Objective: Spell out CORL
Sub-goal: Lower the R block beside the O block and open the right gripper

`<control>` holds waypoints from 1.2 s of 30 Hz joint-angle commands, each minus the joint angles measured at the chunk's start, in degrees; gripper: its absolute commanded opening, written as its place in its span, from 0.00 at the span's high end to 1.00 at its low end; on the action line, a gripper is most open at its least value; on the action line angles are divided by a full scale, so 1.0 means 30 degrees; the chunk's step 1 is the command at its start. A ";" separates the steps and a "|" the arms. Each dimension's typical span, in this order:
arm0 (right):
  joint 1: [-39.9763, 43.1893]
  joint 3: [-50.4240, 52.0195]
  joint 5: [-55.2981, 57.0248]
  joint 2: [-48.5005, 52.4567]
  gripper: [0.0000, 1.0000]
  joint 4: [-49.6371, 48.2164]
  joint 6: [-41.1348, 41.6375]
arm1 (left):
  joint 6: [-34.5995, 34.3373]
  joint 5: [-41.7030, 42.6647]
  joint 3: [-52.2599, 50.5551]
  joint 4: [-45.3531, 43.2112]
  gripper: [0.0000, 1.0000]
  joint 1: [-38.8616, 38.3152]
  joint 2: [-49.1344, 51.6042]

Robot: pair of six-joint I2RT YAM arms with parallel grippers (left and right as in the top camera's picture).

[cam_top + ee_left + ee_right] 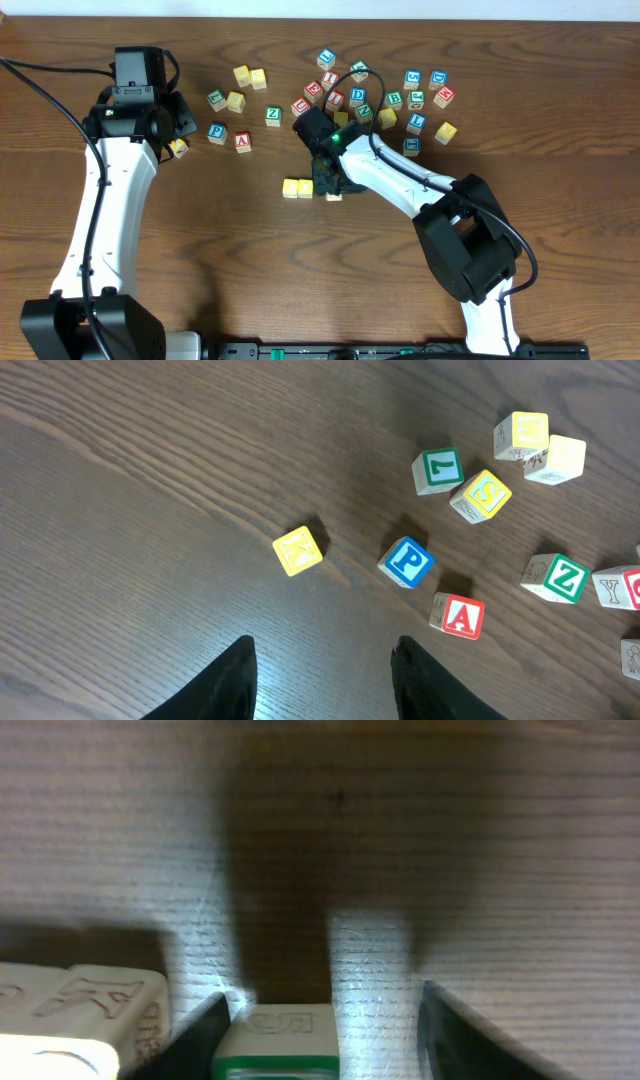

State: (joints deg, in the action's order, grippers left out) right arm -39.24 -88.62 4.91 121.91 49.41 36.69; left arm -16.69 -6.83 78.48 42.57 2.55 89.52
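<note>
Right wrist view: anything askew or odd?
The small white-and-green wooden cube sits off-centre between the fingers of the right gripper: close against one, clear gap to the other. Nothing else stands out.

Two robot arms (105, 200), roughly twenty-nine letter cubes (273, 115) (several crowded, partly hidden)

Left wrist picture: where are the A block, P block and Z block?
red A block (462, 617), left wrist view, lettered top face.
blue P block (407, 560), left wrist view, lettered top face.
green Z block (566, 578), left wrist view, lettered top face.
</note>
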 commanded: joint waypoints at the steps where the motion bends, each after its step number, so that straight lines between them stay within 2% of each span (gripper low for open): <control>1: 0.0102 0.0087 -0.0189 0.0087 0.89 -0.0138 0.0051 | -0.0036 -0.0306 0.0168 0.0007 0.57 0.0058 0.0168; 2: 0.0102 0.0087 -0.0189 0.0087 0.92 -0.0146 0.0051 | -0.0036 -0.0306 0.0168 0.0007 0.57 0.0058 0.0168; 3: 0.0102 0.0087 -0.0189 0.0087 0.89 -0.0197 0.0051 | -0.0036 -0.0306 0.0168 0.0000 0.57 0.0058 0.0168; 5: 0.0102 0.0087 -0.0189 0.0087 0.65 -0.0262 0.0044 | -0.0036 -0.0306 0.0168 0.0000 0.57 0.0058 0.0168; 6: 0.0102 0.0087 -0.0189 0.0087 0.45 -0.0277 0.0044 | -0.0036 -0.0306 0.0168 0.0000 0.57 0.0058 0.0168; 8: 0.0080 0.0080 -0.0182 0.0087 0.31 -0.0386 0.0036 | -0.0036 -0.0313 0.0168 0.0000 0.57 0.0058 0.0168; 12: 0.0080 0.0080 -0.0189 0.0087 0.31 -0.0466 0.0044 | -0.0036 -0.0306 0.0168 0.0000 0.57 0.0058 0.0168; 16: 0.0087 0.0066 -0.0189 0.0080 0.43 -0.0685 0.0036 | -0.0036 -0.0313 0.0168 0.0000 0.57 0.0058 0.0168; 19: 0.0299 -0.0495 -0.0182 0.0080 0.47 -0.0736 -0.0313 | -0.0036 -0.0306 0.0168 0.0000 0.57 0.0058 0.0168; 28: 0.3169 -0.5931 -0.0189 -0.0175 0.45 0.2441 -0.3300 | -0.0036 -0.0306 0.0168 -0.0007 0.57 0.0058 0.0168; 36: 0.5027 -0.6062 -0.0182 -0.0058 0.44 0.2200 -0.3410 | -0.0036 -0.0313 0.0168 -0.0007 0.57 0.0058 0.0168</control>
State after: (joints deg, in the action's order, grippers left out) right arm -25.63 -106.15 3.88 121.82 56.18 27.73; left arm -16.69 -6.83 78.48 42.59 2.52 89.52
